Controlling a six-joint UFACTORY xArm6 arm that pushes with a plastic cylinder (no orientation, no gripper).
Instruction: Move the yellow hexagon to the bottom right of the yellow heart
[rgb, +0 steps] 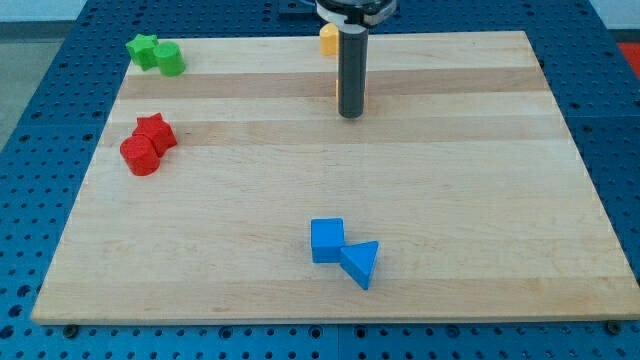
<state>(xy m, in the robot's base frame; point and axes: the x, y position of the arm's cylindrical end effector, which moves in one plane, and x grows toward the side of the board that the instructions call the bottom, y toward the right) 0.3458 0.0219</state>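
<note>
One yellow block (327, 39) sits at the top edge of the board, just left of the dark rod, which hides part of it; it may be the hexagon, but its shape is unclear. A second yellow block (338, 90) is almost wholly hidden behind the rod. Only thin slivers of it show on either side of the rod, and its shape cannot be made out. My tip (350, 116) rests on the board at the view's top centre, directly in front of this hidden block and below the first one.
A green star (142, 46) and green cylinder (169, 59) sit at the top left. A red star (156, 131) and red cylinder (140, 156) sit at the left. A blue cube (327, 240) and blue triangle (361, 264) touch at the bottom centre. The wooden board (480, 200) lies on a blue perforated table.
</note>
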